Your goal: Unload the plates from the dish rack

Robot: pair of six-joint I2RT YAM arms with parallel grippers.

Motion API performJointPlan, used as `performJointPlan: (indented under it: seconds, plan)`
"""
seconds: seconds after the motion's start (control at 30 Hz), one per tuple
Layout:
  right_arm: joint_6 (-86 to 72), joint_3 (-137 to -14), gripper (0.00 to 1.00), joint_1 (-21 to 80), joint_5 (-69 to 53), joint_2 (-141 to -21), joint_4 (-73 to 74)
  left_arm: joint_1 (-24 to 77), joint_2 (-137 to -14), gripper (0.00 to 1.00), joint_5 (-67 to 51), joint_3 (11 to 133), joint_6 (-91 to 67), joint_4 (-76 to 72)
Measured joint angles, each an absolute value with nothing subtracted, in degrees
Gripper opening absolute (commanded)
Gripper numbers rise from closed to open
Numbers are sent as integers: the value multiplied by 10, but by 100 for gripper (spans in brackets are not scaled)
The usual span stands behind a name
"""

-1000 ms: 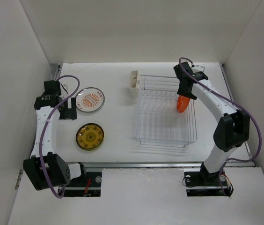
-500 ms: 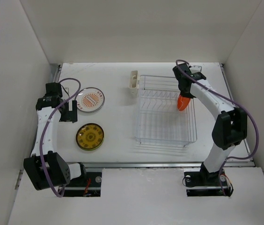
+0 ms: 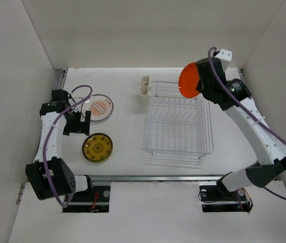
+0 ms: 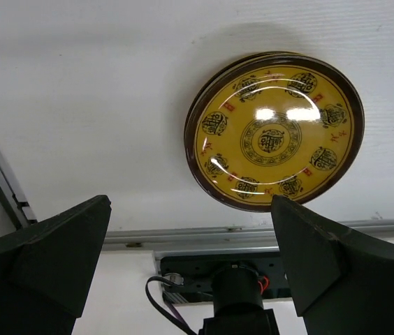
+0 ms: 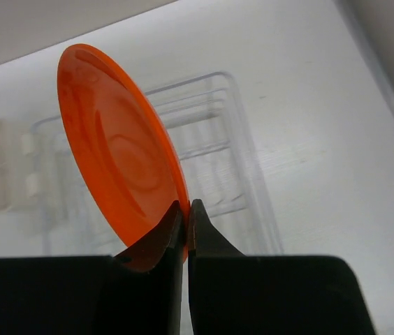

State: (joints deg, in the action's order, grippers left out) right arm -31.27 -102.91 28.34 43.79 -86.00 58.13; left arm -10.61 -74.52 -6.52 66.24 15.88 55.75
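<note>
A: The right gripper (image 3: 200,85), how did it stand?

B: Its 2 fingers were pressed tight together on the rim of the orange plate (image 3: 188,81). In the right wrist view the gripper (image 5: 185,209) pinched the plate's (image 5: 117,167) lowest edge. The plate stood on edge above the fingers, leaning a little to the left.

A: And where was that plate relative to the dish rack (image 3: 178,121)?

B: Up in the air over the rack's far right corner, apart from the wires. From the wrist the rack (image 5: 214,115) lay blurred behind it on the table. The cream cup (image 3: 144,86) hung on the rack's far left corner.

A: What of the left gripper (image 3: 77,122)?

B: Its jaws were spread wide with nothing between them. It hovered over the left side of the table (image 3: 128,131), between 2 plates lying flat.

A: Which 2?

B: The white plate with the orange centre (image 3: 98,107) lay on the far side, just beside the gripper. The yellow patterned plate (image 3: 98,147) lay on the near side.

A: Did the left wrist camera show either?

B: Only the yellow one (image 4: 275,139), flat on the table, with a dark brown rim. It lay beyond the open gripper (image 4: 190,202), touching neither finger. The 2 plates were well apart from the rack.
</note>
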Motion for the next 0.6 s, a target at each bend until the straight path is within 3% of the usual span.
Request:
performJointPlan:
  seconds: [0.23, 0.4, 0.6]
  plan:
    - [-321, -918, 0, 399, 231, -804, 419, -106, -747, 100, -35, 668, 135, 553]
    - [-347, -935, 0, 482, 114, -969, 325, -106, -760, 100, 64, 668, 86, 534]
    - [-359, -1037, 0, 559, 8, -1181, 287, -106, -763, 100, 144, 668, 58, 512]
